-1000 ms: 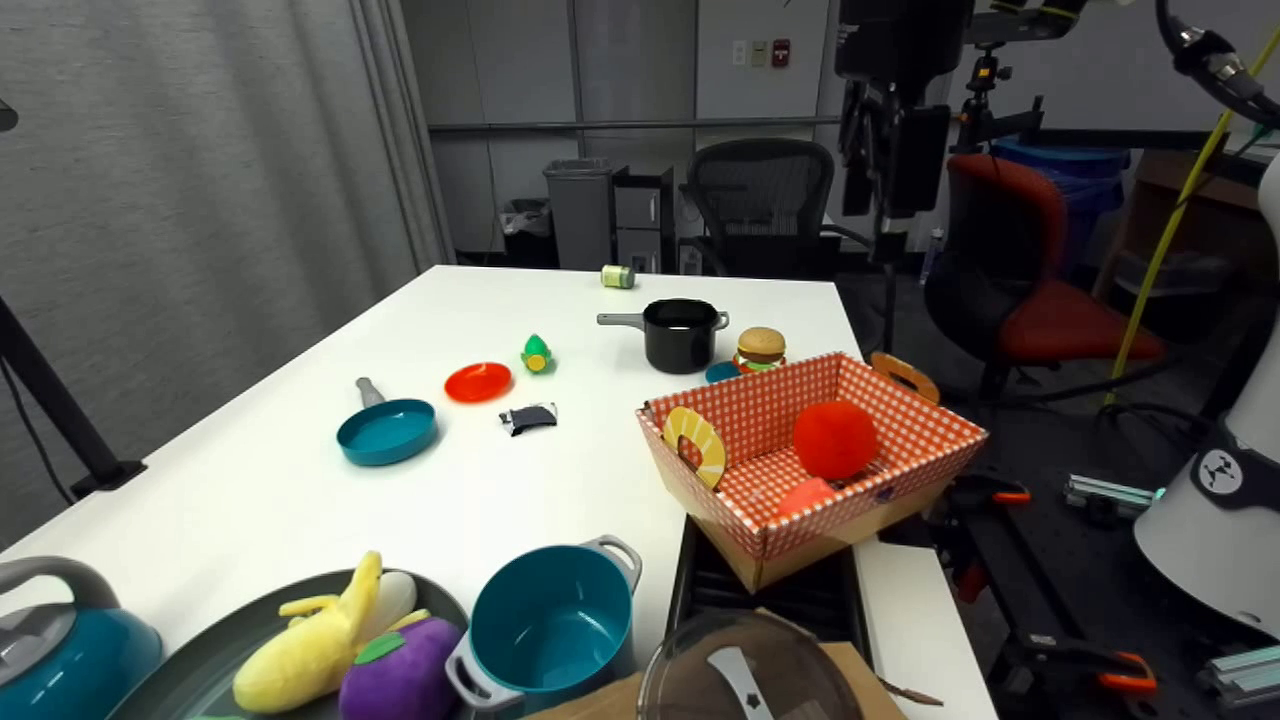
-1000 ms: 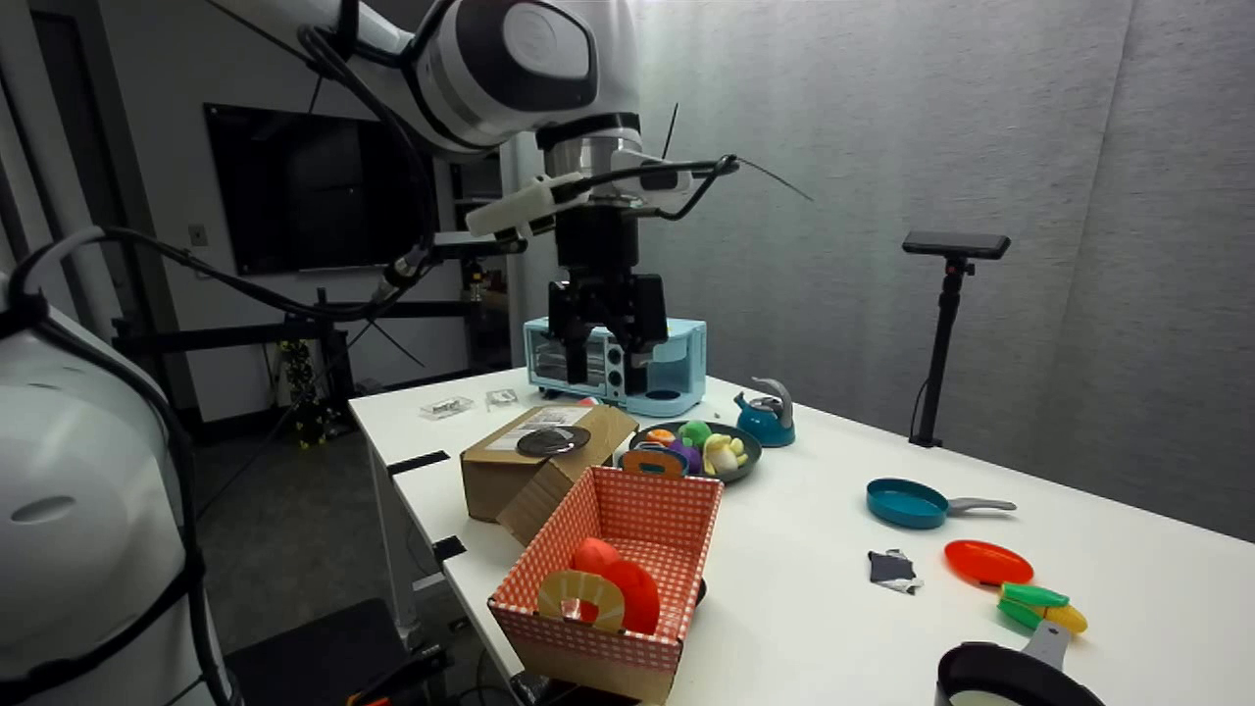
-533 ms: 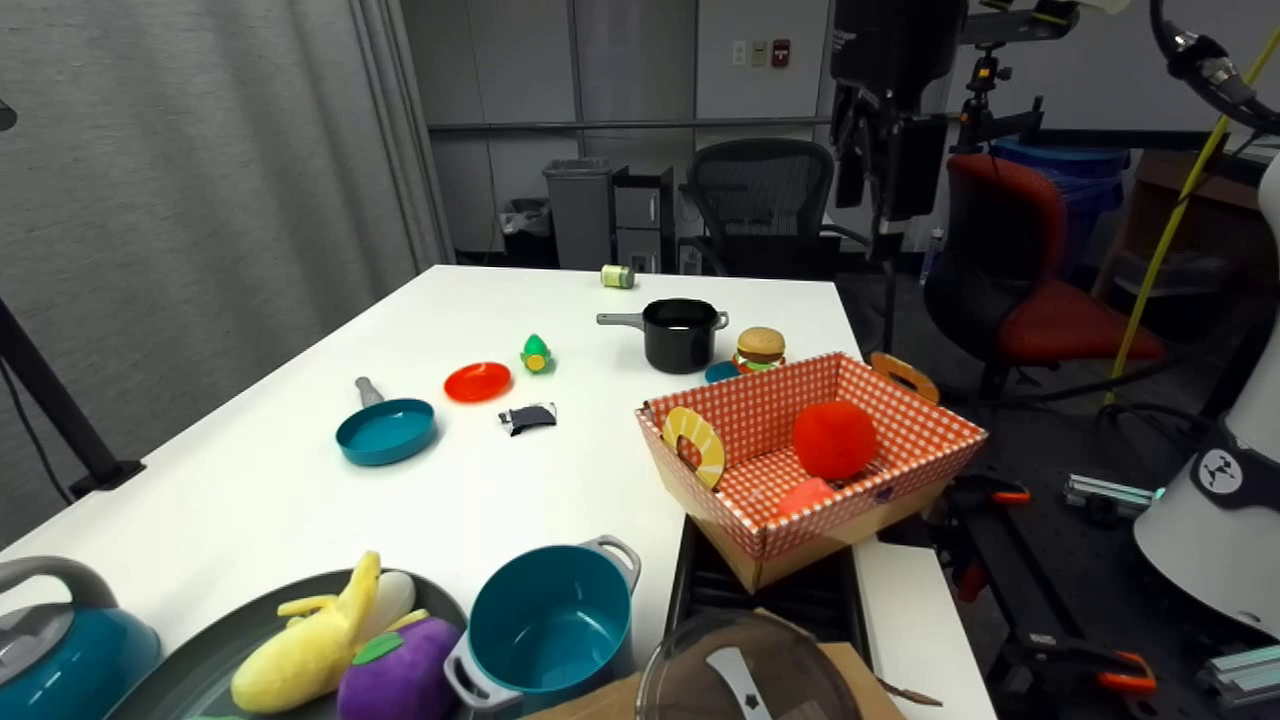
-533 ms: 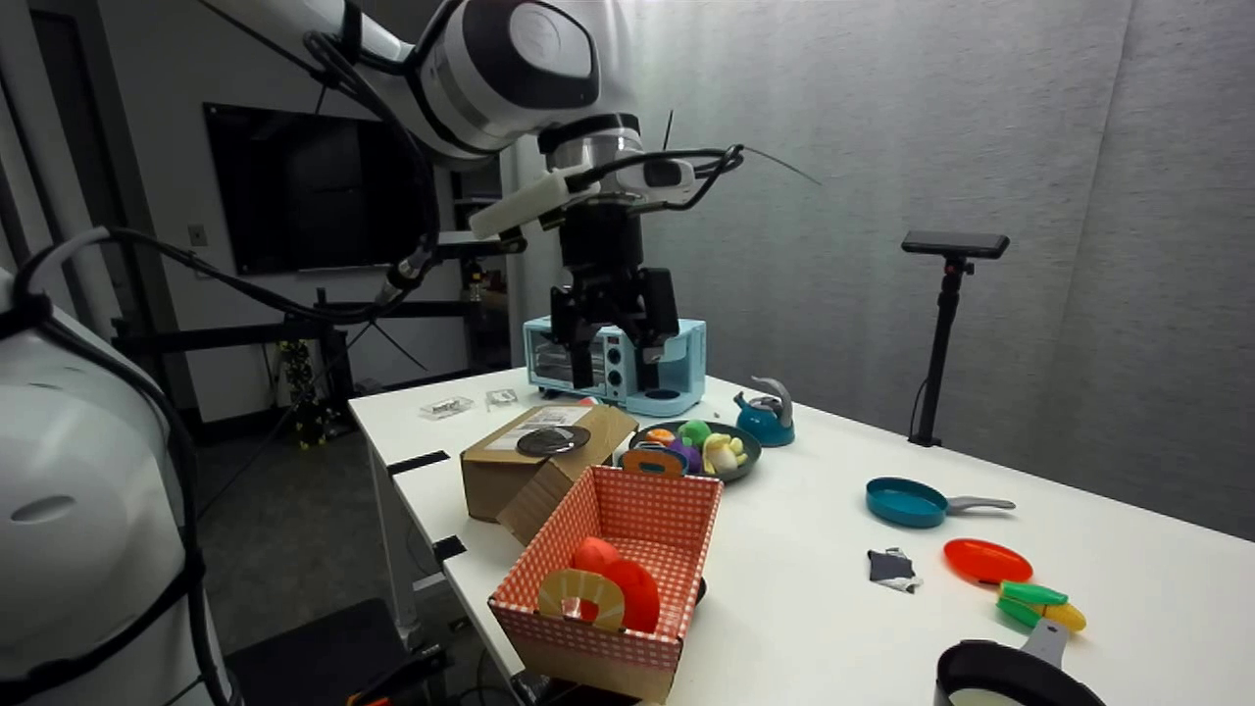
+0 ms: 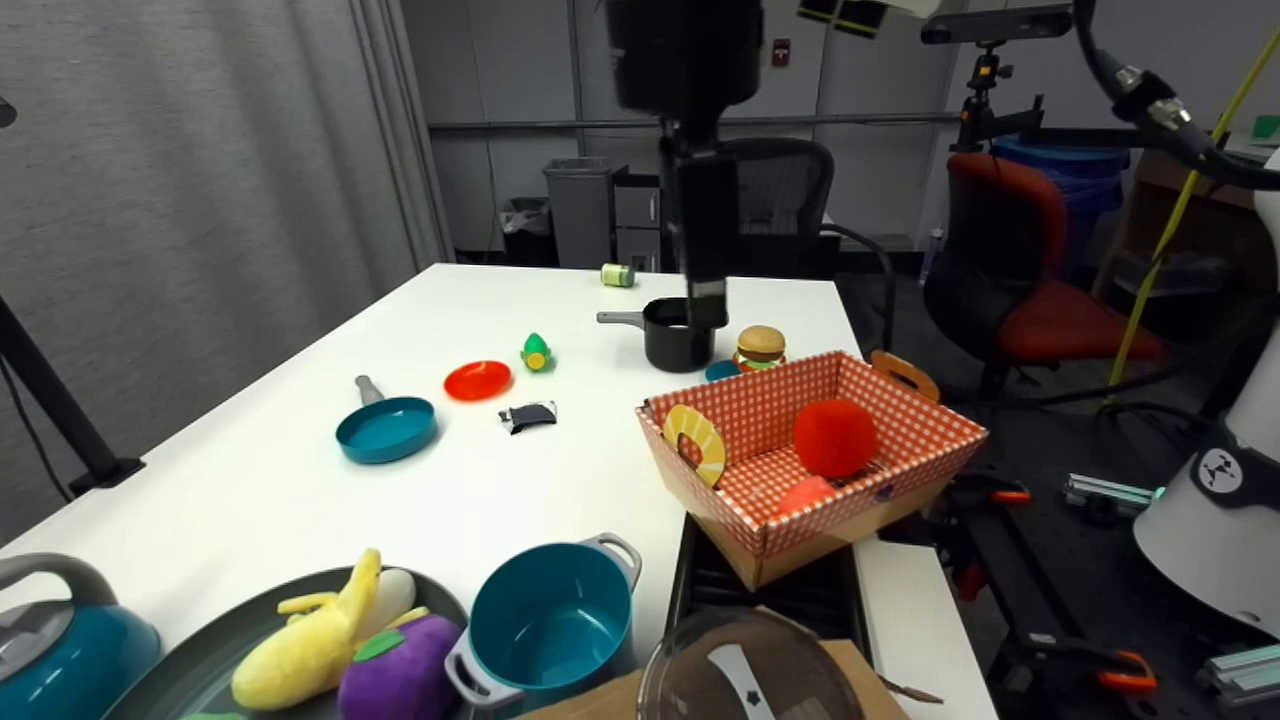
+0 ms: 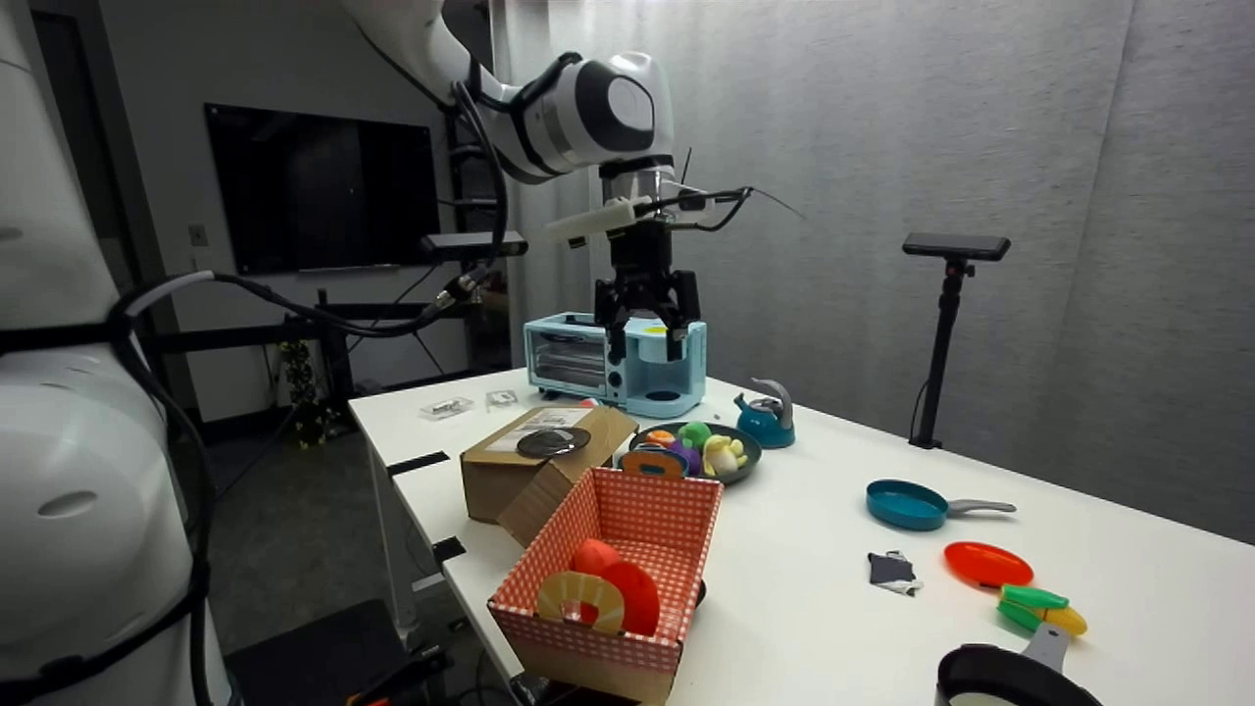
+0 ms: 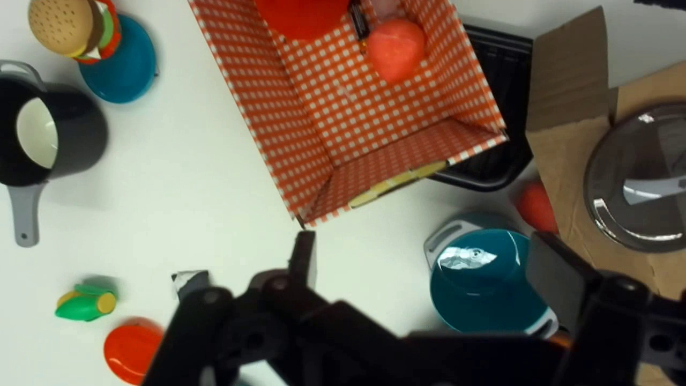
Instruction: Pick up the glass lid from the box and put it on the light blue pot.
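The round glass lid [image 5: 790,655] lies flat on top of the brown cardboard box [image 6: 490,490]. The lid also shows in the other views [image 6: 553,441] [image 7: 643,155], cut off by the right edge of the wrist view. The light blue pot [image 5: 550,620] stands uncovered and empty beside the box. In the wrist view the pot [image 7: 477,295] sits between my fingers, far below, partly covered by the right one. In an exterior view it is mostly hidden behind the checkered box. My gripper [image 6: 645,345] is open and empty, high above the table.
The red-and-white checkered box [image 5: 740,400] with red items stands next to the cardboard box. A dark pan [image 5: 250,620] with toy food and a teal kettle [image 6: 765,417] lie beyond the pot. A light blue toaster oven [image 6: 569,358] stands at the table's end.
My gripper has moved away from the robot base, further over the table; it shows lower and further left in an exterior view. It stays open. Lid, box and pot have not moved.
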Controlling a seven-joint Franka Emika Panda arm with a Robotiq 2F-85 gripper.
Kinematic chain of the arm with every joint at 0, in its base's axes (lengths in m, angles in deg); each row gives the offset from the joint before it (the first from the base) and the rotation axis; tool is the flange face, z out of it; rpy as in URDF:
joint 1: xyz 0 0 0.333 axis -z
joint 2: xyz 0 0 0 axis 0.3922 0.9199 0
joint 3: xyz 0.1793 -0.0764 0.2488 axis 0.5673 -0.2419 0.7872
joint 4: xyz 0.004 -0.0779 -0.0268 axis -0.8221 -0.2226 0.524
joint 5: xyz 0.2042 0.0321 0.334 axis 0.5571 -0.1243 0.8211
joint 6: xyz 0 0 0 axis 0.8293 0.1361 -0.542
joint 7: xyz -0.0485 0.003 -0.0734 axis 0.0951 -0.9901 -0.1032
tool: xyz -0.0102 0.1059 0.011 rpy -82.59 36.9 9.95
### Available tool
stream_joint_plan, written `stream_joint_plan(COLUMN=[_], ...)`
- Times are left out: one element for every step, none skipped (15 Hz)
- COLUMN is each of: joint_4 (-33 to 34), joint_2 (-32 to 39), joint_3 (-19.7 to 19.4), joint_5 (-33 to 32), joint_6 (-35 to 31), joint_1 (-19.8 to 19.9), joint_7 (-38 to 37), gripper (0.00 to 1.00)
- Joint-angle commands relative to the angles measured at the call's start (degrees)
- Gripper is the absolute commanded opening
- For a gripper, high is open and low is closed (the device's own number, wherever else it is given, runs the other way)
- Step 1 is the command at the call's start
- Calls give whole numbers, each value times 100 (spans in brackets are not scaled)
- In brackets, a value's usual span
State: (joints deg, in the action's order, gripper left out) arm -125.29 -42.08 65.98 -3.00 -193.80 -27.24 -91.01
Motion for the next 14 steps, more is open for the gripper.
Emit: stream_joint_plan(joint_4=[1436,1748,2049,2346,2641,2934,3222,3506,3784,4061,3220,3468,3629,3731], joint_2=[1261,1549,1823,2087,2331,2573,2805,3019,3218,3403,2901,3078,3199,3274], joint_3=[66,81,83,79,90,81,67,41,13,-6,-20,-29,-40,-47], joint_5=[96,77,61,62,68,62,51,-42,-54,7,34,39,42,45], joint_6=[382,467,528,601,674,738,799,858,820,807,472,482,491,511], joint_1=[-195,-262,-332,-414,-528,-631,-738,-878,-1000,-1089,-966,-1059,-1116,-1142], joint_7=[-184,-229,-282,-375,-507,-647,-772,-946,-1154,-1303,-970,-1099,-1165,-1188], gripper=[100,100,100,100,100,100,100,100,100,100,100,100,100,100])
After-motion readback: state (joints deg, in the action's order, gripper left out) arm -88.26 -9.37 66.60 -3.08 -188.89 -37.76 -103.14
